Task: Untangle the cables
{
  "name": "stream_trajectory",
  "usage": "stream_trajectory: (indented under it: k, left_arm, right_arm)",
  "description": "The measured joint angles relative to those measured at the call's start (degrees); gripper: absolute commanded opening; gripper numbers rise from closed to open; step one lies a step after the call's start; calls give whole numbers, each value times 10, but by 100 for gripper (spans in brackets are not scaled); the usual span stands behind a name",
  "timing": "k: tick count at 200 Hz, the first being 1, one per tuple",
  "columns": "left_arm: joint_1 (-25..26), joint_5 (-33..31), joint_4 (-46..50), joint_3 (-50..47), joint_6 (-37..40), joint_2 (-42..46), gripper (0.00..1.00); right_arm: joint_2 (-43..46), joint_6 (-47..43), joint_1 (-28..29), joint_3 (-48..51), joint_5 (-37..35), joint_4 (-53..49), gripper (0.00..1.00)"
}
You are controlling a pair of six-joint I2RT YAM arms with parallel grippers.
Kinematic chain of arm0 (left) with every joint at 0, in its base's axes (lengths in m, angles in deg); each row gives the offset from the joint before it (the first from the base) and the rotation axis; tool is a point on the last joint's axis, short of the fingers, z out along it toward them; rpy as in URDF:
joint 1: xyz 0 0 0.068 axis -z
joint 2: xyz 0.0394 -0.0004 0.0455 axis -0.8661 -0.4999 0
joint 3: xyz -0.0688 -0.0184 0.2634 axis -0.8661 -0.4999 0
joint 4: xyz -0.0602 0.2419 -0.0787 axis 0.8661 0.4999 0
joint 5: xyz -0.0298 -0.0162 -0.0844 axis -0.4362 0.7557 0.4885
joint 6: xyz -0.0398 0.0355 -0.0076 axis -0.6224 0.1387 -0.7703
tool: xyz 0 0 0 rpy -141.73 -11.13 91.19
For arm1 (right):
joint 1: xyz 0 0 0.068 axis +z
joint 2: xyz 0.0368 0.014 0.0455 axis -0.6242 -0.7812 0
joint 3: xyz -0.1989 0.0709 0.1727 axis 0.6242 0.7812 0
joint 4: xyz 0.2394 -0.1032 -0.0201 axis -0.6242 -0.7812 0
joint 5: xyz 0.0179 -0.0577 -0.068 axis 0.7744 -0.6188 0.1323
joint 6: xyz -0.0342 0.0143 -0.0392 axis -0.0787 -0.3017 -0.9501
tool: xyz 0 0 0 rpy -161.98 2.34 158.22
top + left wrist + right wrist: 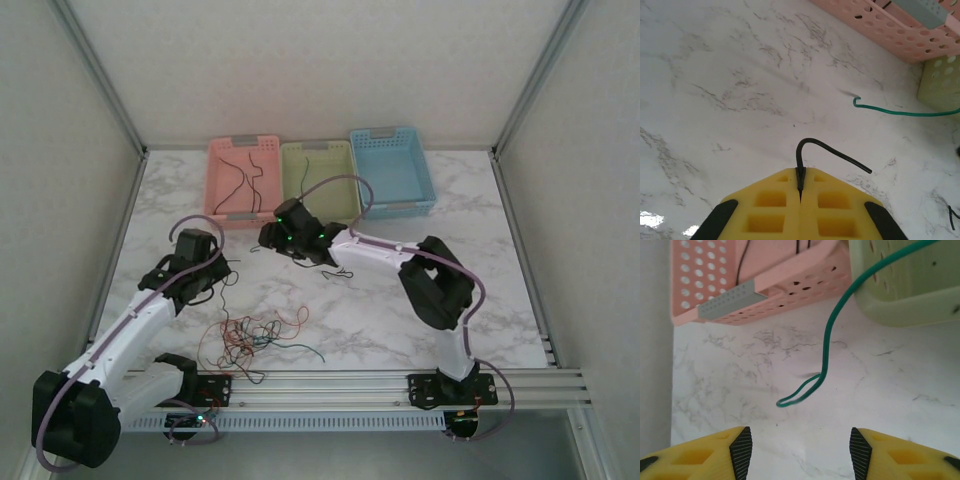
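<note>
The left gripper (800,175) was clamped shut on a black cable (832,152). The cable's short free end arched up out of the yellow fingertips (782,181) and bent to one side above the marble table (715,75). From overhead, this gripper sat in front of the pink basket (243,143), off its near left corner and apart from it.

The right gripper (800,445) stood open, its jaws wide apart with nothing between them, just in front of the pink basket's near right corner. Ahead of that gap a green cable (832,330) came down across the front wall of the green basket (900,295), which touched the pink basket's right side. The cable ended in a narrow folded loop just before the pink basket's front wall; whether the loop touched the marble could not be told.

Inside the pink basket lay loose black cables (238,175). The tangle of cables (250,335), orange-red, black and dark green, lay well in front of the pink basket, near the arms' bases.
</note>
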Motion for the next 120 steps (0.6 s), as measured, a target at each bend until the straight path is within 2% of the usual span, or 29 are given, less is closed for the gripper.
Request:
stream_trajectory:
  k: [36,79,98,120]
  left_arm:
    - [-6,-1,-11,-1,1,11,0]
    - [-7,5,-33,-7,7,0,0]
    - [-11,7,-37,-7,14,-7,0]
    - [-18,10,-45,-7,16,-11,0]
  right_arm:
    - [-49,40,5,-59,-47,-33,52]
    - [-99,67,5,-119,-72,-51,44]
    - [-114,76,5,-134,-83,-67,32]
    - [-125,82,5,-146,-92,-78,14]
